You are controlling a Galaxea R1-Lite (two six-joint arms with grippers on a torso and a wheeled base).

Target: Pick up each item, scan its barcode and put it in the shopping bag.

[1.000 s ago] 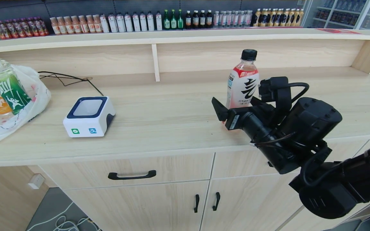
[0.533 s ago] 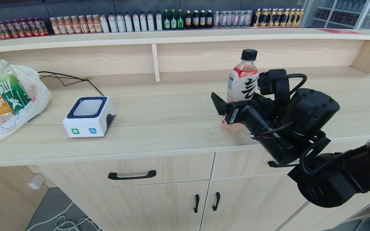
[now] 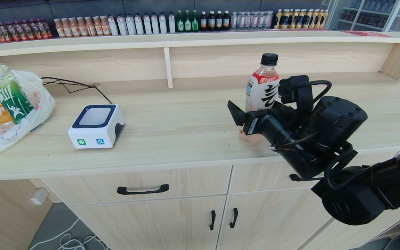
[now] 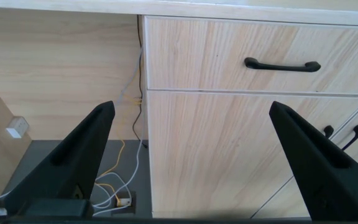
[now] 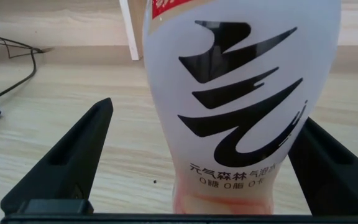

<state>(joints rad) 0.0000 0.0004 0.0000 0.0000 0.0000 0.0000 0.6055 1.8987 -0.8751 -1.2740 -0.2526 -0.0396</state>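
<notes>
Right gripper: released, its two black fingers spread to either side of the drink bottle; the right wrist view shows the bottle between them, and whether either finger touches it cannot be told.
Drink bottle: upright on the surface, right of centre and near the front edge; black cap, clear neck, pale pink liquid at the foot.
Bottle label: white wrap with a red band at the top, one large black brush-stroke character and a small line of print beneath it, plainest in the right wrist view.
Obstruction: from the head view the right arm and wrist cover the bottle's lower right side.
Left gripper: released and holding nothing, low down before the cabinet front below the surface.
Scanner: white cube with a dark blue rim and a pale window on top, two small square icons on its front, green and blue; left of centre, well apart from the bottle.
Cable: black, running from the scanner back and left towards the shopping bag.
Shopping bag: white plastic, at the surface's far left; two bottles, one with a green label and one with an orange label, lean in it.
Cabinet: drawer handle and two door handles, all black.
Back shelf: a row of drinks, their labels too small to read.
Floor: loose wires beside the cabinet.
</notes>
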